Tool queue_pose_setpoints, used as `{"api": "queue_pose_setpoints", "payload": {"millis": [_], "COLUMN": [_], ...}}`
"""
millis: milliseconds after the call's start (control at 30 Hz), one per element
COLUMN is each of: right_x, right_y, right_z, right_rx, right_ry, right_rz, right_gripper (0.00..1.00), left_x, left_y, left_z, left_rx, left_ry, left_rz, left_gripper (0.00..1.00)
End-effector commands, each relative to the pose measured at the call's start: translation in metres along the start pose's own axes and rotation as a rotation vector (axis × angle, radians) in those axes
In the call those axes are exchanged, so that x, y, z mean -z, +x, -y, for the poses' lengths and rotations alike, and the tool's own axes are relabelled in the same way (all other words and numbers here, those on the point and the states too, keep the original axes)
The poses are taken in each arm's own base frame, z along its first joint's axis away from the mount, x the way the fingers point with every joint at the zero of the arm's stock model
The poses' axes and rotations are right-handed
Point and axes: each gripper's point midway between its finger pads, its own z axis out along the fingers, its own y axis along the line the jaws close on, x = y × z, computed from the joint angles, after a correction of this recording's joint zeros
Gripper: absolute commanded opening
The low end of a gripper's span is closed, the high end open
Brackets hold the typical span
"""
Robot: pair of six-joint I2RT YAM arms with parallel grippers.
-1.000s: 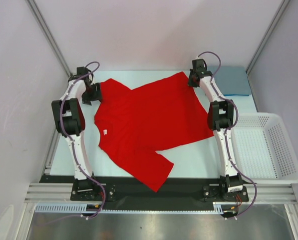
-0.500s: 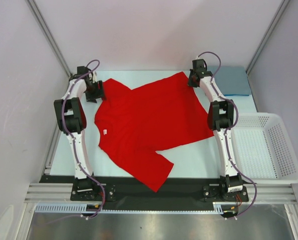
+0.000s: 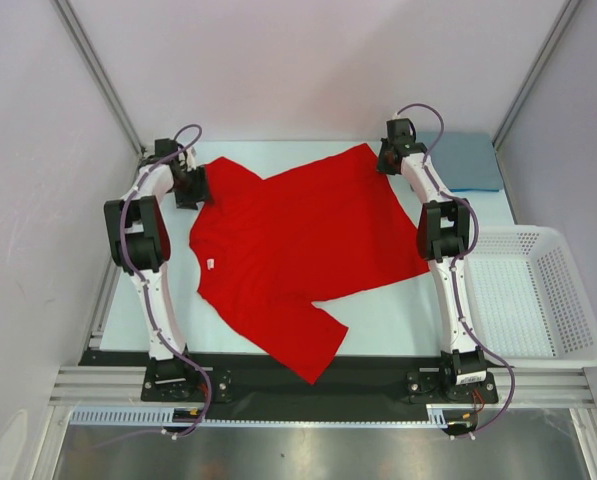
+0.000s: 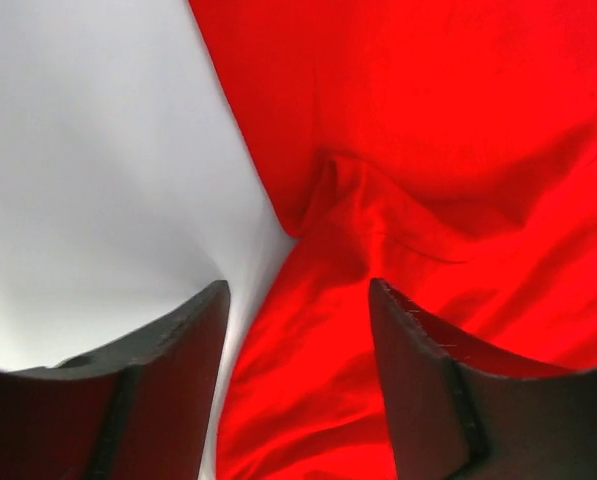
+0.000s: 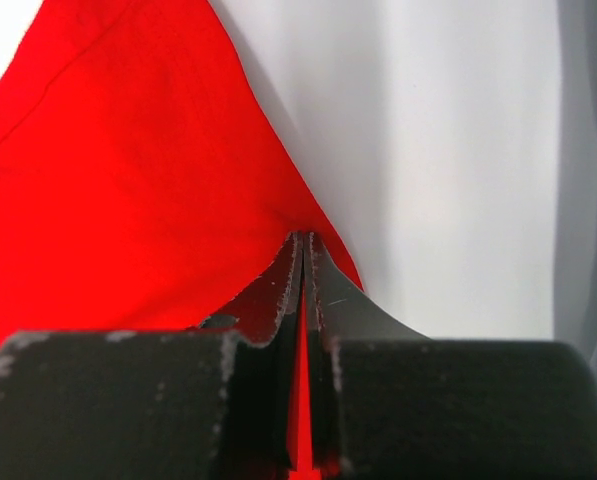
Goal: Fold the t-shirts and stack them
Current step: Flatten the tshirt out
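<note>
Red t-shirt [image 3: 298, 240] lies flat mid-desk, collar left, hem right. Right end effector [image 5: 304, 240] is clenched on its far right corner. Left end effector [image 4: 296, 300] is released, jaws astride the far left sleeve fold.

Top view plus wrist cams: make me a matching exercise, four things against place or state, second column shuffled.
Things:
1. red t-shirt
2. blue t-shirt
3. left gripper
4. right gripper

Place or state:
A. shut on a shirt corner
B. folded, at the far right corner of the table
C. open, over a rumpled shirt edge
D. spread out mid-table

Pairs: 1-D, 2-B, 3-C, 4-A
</note>
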Motion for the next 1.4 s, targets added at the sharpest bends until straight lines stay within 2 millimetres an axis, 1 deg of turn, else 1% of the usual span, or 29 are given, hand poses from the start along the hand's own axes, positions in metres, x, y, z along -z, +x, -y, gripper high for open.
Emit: {"api": "queue_pose_setpoints", "payload": {"millis": [0,33,133,200,233,267,400,500,533,567,600,700,733,767,833,900,933,967,1000,1067,1100,1133,1167,1200,1233,1267,1300,1333,1367], "right_x": [0.001,0.002,0.002,0.001,0.001,0.002,0.001,0.0,-0.001,-0.003,-0.003,-0.004,-0.004,-0.004,-0.002,0.001,0.005,0.008,0.015,0.026,0.041,0.048,0.057,0.076,0.086,0.098,0.108,0.133,0.135], "right_y": [0.027,0.026,0.026,0.027,0.026,0.027,0.031,0.032,0.032,0.032,0.031,0.026,0.028,0.026,0.02,0.013,0.006,0.004,-0.004,-0.014,-0.028,-0.034,-0.039,-0.055,-0.055,-0.06,-0.062,-0.07,-0.055], "right_z": [0.003,0.003,0.002,0.004,0.002,0.002,0.006,0.006,0.005,0.004,0.001,-0.007,-0.012,-0.018,-0.027,-0.031,-0.033,-0.035,-0.035,-0.036,-0.038,-0.038,-0.037,-0.036,-0.032,-0.028,-0.019,-0.017,-0.011], "right_rx": [0.018,0.02,0.021,0.02,0.015,0.013,-0.02,-0.043,-0.055,-0.061,-0.065,-0.082,-0.079,-0.079,-0.081,-0.081,-0.081,-0.078,-0.076,-0.069,-0.058,-0.055,-0.048,-0.034,-0.024,-0.013,-0.007,0.002,0.009], "right_ry": [0.007,0.007,0.007,0.01,0.008,0.008,0.025,0.033,0.023,0.016,0.009,-0.02,-0.039,-0.062,-0.096,-0.107,-0.118,-0.123,-0.125,-0.125,-0.133,-0.133,-0.129,-0.127,-0.107,-0.088,-0.044,-0.035,-0.015], "right_rz": [-0.091,-0.09,-0.088,-0.09,-0.088,-0.09,-0.101,-0.099,-0.099,-0.099,-0.095,-0.079,-0.082,-0.077,-0.063,-0.049,-0.037,-0.035,-0.021,-0.009,0.018,0.027,0.028,0.059,0.046,0.05,0.051,0.059,0.015], "right_gripper": [0.01,0.01,0.01,0.01,0.01,0.01,0.0,0.0,0.0,0.0,0.0,0.0,0.01,0.02,0.04,0.06,0.09,0.11,0.18,0.25,0.3,0.32,0.34,0.4,0.43,0.46,0.52,0.53,0.54], "left_x": [-0.011,-0.011,-0.017,-0.018,-0.017,-0.017,-0.012,-0.008,-0.002,-0.005,0.0,-0.003,0.001,-0.004,0.004,0.013,0.017,0.023,0.039,0.055,0.062,0.082,0.092,0.092,0.118,0.125,0.115,0.142,0.147], "left_y": [0.03,0.028,0.028,0.027,0.023,0.02,0.001,-0.022,-0.035,-0.037,-0.048,-0.056,-0.066,-0.065,-0.074,-0.081,-0.08,-0.082,-0.086,-0.09,-0.084,-0.09,-0.087,-0.072,-0.075,-0.068,-0.042,-0.04,-0.032], "left_z": [0.01,0.011,0.011,0.005,0.002,-0.005,-0.024,-0.037,-0.039,-0.045,-0.049,-0.061,-0.061,-0.063,-0.066,-0.066,-0.066,-0.068,-0.062,-0.057,-0.054,-0.043,-0.038,-0.035,-0.021,-0.014,-0.013,0.007,0.016], "left_rx": [0.01,0.019,0.034,0.035,0.035,0.035,0.033,0.045,0.046,0.054,0.052,0.071,0.069,0.072,0.071,0.075,0.078,0.078,0.071,0.061,0.061,0.051,0.061,0.068,0.068,0.095,0.103,0.091,0.105], "left_ry": [0.047,0.05,0.058,0.019,0.005,-0.031,-0.102,-0.135,-0.144,-0.16,-0.178,-0.189,-0.185,-0.185,-0.205,-0.226,-0.237,-0.266,-0.264,-0.305,-0.316,-0.315,-0.326,-0.329,-0.319,-0.314,-0.313,-0.292,-0.278], "left_rz": [-0.102,-0.112,-0.104,-0.102,-0.098,-0.091,-0.059,-0.01,0.02,0.023,0.05,0.066,0.092,0.084,0.107,0.13,0.131,0.143,0.174,0.21,0.204,0.237,0.242,0.212,0.253,0.26,0.215,0.271,0.287], "left_gripper": [0.6,0.48,0.33,0.2,0.06,0.0,0.0,0.0,0.0,0.0,0.0,0.0,0.0,0.0,0.0,0.14,0.38,0.47,0.6,0.69,0.75,0.75,0.76,0.79,0.8,0.81,0.81,0.8,0.8]}}
